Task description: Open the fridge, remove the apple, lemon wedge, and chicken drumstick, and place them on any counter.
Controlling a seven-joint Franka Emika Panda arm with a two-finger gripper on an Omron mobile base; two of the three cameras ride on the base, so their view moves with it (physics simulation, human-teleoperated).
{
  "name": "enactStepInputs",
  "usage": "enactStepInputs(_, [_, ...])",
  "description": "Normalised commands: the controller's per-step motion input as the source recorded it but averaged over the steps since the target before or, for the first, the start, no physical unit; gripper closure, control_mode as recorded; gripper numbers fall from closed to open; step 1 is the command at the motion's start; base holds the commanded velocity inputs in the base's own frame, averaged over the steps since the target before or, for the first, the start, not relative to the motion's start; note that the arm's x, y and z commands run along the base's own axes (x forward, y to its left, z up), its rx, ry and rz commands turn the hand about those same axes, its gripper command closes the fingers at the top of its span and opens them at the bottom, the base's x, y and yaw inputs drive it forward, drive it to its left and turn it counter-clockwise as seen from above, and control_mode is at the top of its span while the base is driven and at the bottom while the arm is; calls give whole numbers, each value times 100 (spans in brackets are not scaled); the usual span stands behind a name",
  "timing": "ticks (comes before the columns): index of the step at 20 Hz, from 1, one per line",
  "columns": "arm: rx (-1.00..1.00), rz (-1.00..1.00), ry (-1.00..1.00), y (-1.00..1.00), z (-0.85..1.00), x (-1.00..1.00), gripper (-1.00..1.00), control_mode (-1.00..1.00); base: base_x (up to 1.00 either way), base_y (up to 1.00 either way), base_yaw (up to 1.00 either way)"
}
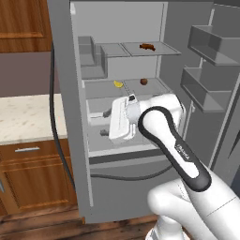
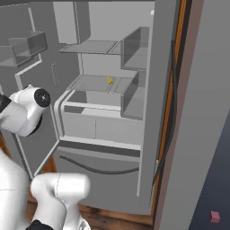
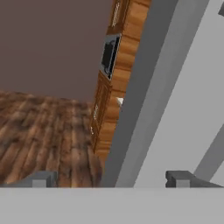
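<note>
Already open on both sides: fridge [image 1: 65, 93], with door bins turned out at the right of the left base view, presumably so that the shelves can be reached head-on. Lying on the upper shelf [image 1: 112, 49], upper middle of that view: chicken drumstick [image 1: 147, 46], long side across. One shelf down, side by side but apart: lemon wedge [image 1: 118, 84] at the left and apple [image 1: 144, 81] at the right, both towards the back. Same yellow wedge [image 2: 109, 80] visible in the middle of the right base view.

Spread wide and clamped on nothing: claw [image 3: 111, 178], its two tips far apart at the bottom of the hand view. Pointed along the grey edge of a fridge door, with wooden floor [image 3: 39, 135] at the lower left and brown cabinets [image 3: 109, 87] running up the middle. Hangs low before the fridge's lower compartment, below all three foods, so probably between steps: door work done, no reach begun.

Waiting at the left of the left base view, just beside the open door: cream bench [image 1: 28, 117], bare where visible, a short carry from the shelves.

Likely next: lift and turn toward a shelf. Hard to say which food first.
</note>
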Motion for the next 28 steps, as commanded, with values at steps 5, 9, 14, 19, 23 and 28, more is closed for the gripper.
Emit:
enactStepInputs(5, [0, -35, 27, -71, 13, 3, -100, -100, 0, 0, 0])
enactStepInputs(9, [0, -21, 4, -48, 0, 15, -100, -100, 0, 0, 0])
enactStepInputs(14, [0, -10, 1, -35, 0, 15, -100, -100, 0, 0, 0])
enactStepInputs(19, [-10, -44, 4, -37, 2, 0, -100, -100, 0, 0, 0])
enactStepInputs(23, [-11, -61, 21, -38, 27, 0, -100, -100, 0, 0, 0])
enactStepInputs(28, [-12, -45, 24, -64, 35, 0, -100, -100, 0, 0, 0])
